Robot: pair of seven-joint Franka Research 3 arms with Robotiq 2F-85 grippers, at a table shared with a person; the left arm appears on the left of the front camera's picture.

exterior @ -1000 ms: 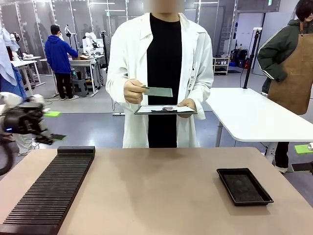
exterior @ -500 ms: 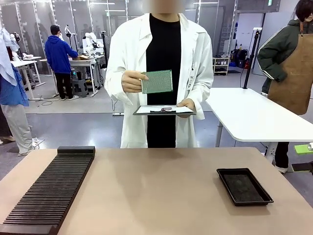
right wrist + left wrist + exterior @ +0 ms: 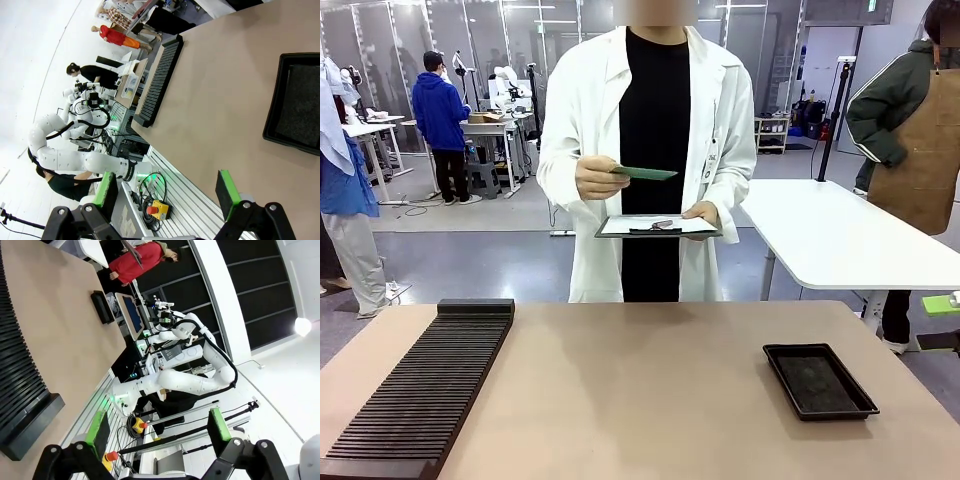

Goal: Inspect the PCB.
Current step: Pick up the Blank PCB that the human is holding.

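PCB [image 3: 645, 173] sits across the table [image 3: 640, 400] from you, pinched in the person's hand [image 3: 598, 182], nearly edge-on above the clipboard [image 3: 658, 226] that the other hand [image 3: 703, 212] holds, well apart from both grippers. Your left gripper [image 3: 157, 427] stands wide with nothing in it; so does the right gripper [image 3: 165, 192]. The left wrist view gives you the slotted rack [image 3: 20, 375] close by; the right wrist view gives the black tray [image 3: 300, 105], both lying on the table.
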